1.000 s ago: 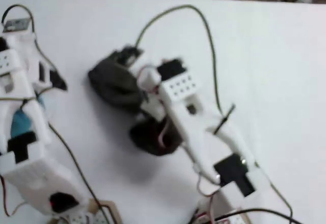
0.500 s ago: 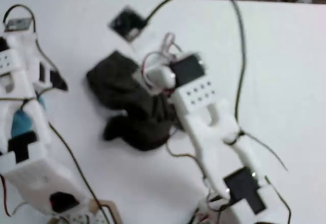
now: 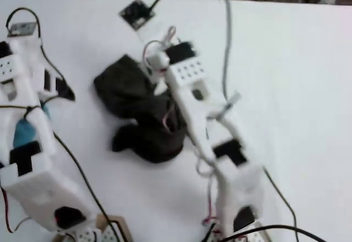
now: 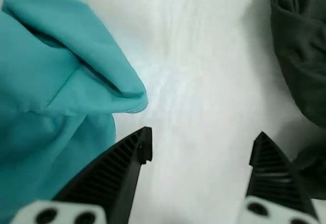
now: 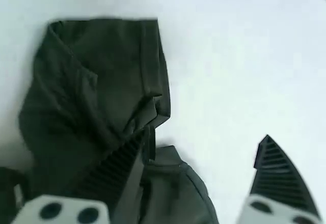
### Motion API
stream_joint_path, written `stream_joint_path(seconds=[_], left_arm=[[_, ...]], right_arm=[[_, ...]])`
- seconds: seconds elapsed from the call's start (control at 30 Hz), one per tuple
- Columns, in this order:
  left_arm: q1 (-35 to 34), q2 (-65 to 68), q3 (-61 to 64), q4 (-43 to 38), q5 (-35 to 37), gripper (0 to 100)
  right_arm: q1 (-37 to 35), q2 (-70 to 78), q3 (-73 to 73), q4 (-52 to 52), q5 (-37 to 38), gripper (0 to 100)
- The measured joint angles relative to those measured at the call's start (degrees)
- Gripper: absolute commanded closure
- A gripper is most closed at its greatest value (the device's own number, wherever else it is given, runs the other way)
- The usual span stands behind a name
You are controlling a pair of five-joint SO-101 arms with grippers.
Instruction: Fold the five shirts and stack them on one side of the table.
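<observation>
**Right hand.** The right hand stood released and empty. One finger lay over the near edge of the dark shirt and the other over bare bench.

**Left hand.** The left hand was also released and held nothing. It hung above bare bench, between the teal shirt on one side and the rim of the dark shirt on the other.

**Work piece.** The dark shirt lay mid-bench beside the right arm. The part nearer the arm's base was a bunched lump. The part beyond it was flatter, with one straight hem. The teal shirt lay at the left side, under the left arm, loosely doubled over.

**Step in hand (judged).** Folding the dark shirt; the task appeared to be at an early stage.

**Procedure.**
1. Lower the right hand onto the straight hem, not the lump, so that only one or two layers are pinched.
2. Pin the opposite edge with the left hand before pulling.
3. Draw the cloth flat along the bench, then lay it over itself.

**Caution.** A grip on the lump would probably drag the whole heap and undo the flat part.
</observation>
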Motion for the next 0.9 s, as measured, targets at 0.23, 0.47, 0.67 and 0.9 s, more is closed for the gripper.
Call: stream_joint_path(seconds=[0.23,0.47,0.67,0.9], left_arm=[[-0.09,0.00,4.57,-0.18,0.62,68],[-0.09,0.00,5.01,-0.88,3.16,68],[1.14,0.00,5.01,0.18,1.41,68],[1.23,0.00,5.01,0.70,1.67,77]], right_arm=[[0.09,26.29,-22.77,9.85,0.00,68.3],[-0.35,37.19,-42.29,18.02,0.00,68.3],[-1.32,37.54,-49.76,13.19,0.00,69.7],[-3.60,37.54,-45.10,11.43,0.00,87.9]])
